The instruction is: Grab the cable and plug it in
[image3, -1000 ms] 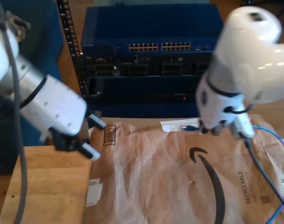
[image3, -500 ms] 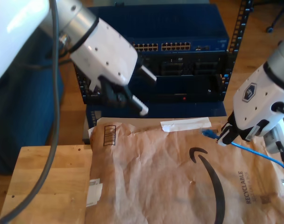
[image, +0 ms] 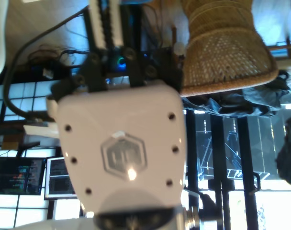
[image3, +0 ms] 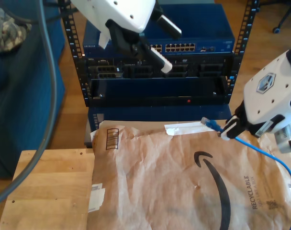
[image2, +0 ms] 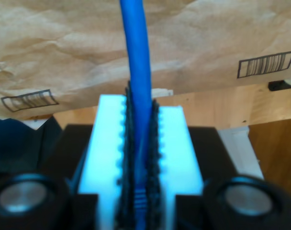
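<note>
Exterior view looks down from above the bench toward the rack (image3: 155, 52); second wrist view sits close over the same paper (image2: 64, 43), first faces the room.

"RECYCLABLE" on brown paper mailer (image3: 184, 191)

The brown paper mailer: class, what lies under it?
Under the brown paper mailer a wooden table shows at the exterior view's left. A white label pokes out. Anything else beneath is covered.
</note>
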You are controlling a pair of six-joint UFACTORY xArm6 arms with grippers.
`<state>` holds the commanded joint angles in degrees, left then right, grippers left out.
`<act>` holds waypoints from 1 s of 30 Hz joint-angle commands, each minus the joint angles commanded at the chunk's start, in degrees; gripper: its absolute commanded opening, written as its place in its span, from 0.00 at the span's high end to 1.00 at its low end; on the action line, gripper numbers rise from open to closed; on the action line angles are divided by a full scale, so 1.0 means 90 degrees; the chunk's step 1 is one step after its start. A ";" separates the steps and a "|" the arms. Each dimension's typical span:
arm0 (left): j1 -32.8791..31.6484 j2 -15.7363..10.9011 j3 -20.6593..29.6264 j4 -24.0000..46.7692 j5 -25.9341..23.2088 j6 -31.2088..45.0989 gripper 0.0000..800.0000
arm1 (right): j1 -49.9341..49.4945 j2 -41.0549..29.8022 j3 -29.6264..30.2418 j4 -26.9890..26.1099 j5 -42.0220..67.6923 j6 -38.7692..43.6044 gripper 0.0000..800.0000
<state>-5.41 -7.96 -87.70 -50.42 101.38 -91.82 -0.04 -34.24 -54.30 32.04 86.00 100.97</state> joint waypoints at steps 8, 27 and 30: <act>0.0000 0.0010 0.0059 0.0049 0.0020 -0.0020 0.01 | -0.0264 0.0029 -0.1211 0.0166 0.0215 0.0039 0.97; -0.0020 -0.0010 -0.0186 -0.0010 0.0195 0.0010 0.02 | -0.2354 0.0391 -0.2383 0.2335 0.2012 0.0029 0.97; -0.0020 -0.0010 -0.0322 -0.0010 0.0283 0.0020 0.02 | -0.2354 0.0391 -0.2383 0.2432 0.2012 0.0029 0.97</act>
<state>-5.58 -8.04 -90.60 -50.51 103.93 -91.65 -21.23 -30.73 -75.75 53.93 104.11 101.23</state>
